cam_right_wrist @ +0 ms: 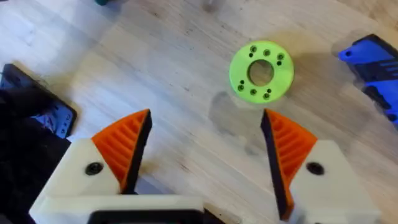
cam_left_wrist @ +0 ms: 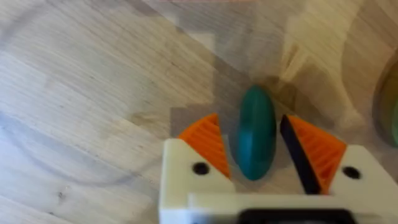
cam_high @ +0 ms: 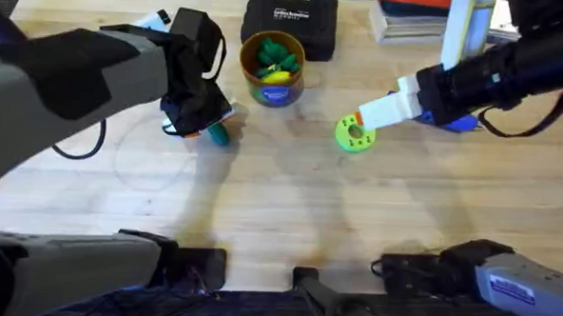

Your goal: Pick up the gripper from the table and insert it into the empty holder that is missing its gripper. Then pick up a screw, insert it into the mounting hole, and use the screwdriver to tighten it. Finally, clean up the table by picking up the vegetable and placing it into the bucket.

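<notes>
Vegetable (cam_left_wrist: 255, 134) lies on the table (cam_high: 260, 214) between the left gripper (cam_left_wrist: 255, 144) pads, which straddle it, apparently not yet clamped. Bucket (cam_high: 272, 70) stands nearby; the right gripper (cam_right_wrist: 205, 146) hangs wide open and empty near the lime disc (cam_right_wrist: 262, 70). Risk: the smooth oblong could squirt out if pinched off-centre.

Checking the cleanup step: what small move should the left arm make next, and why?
Probably close the left claw on the vegetable. The left wrist view shows the dark green piece lying on the table between the two orange pads, which stand open on either side of it. The bucket sits nearby for the drop afterwards.
</notes>
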Controlling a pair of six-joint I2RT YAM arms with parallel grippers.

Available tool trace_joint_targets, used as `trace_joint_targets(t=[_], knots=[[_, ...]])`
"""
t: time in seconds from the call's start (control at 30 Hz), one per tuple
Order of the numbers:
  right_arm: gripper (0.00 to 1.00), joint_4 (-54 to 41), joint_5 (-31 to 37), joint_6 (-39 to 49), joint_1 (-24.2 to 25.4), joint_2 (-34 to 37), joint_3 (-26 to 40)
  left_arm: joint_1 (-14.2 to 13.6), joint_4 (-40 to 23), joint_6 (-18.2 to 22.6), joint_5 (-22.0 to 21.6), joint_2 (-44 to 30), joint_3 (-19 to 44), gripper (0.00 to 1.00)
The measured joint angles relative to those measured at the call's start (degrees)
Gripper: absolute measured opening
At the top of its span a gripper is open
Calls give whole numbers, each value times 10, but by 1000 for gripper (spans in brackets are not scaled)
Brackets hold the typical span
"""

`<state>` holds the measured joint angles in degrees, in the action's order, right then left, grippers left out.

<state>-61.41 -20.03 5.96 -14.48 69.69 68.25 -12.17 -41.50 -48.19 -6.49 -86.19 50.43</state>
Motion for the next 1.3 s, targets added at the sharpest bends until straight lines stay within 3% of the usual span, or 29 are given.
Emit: trace_joint_targets(t=[0.13, 0.17, 0.3, 0.4, 0.57, 0.67, 0.77, 0.93, 1.17, 1.3], knots=[[994, 6, 7, 0, 0, 0, 0, 2, 4, -5, 7, 0, 1, 68], [994, 8, 9, 0, 0, 0, 0, 2, 4, -5, 9, 1, 3, 28], [994, 17, 15, 0, 0, 0, 0, 2, -2, -5, 14, 1, 7, 18], [994, 22, 18, 0, 0, 0, 0, 2, -45, 0, 20, 1, 30, 17], [994, 31, 20, 0, 0, 0, 0, 2, -148, 22, 27, 4, 162, 17], [994, 37, 20, 0, 0, 0, 0, 2, -165, 36, 44, 14, 241, 17], [994, 45, 20, 0, 0, 0, 0, 2, -131, 52, 73, 29, 286, 16], [994, 49, 20, 0, 0, 0, 0, -7, -57, 96, 105, 28, 295, 16], [994, 59, 20, 0, 0, 0, 0, -53, 12, 150, 117, -32, 295, 15], [994, 59, 20, 0, 0, 0, 0, -63, 18, 171, 123, -75, 295, 35]])
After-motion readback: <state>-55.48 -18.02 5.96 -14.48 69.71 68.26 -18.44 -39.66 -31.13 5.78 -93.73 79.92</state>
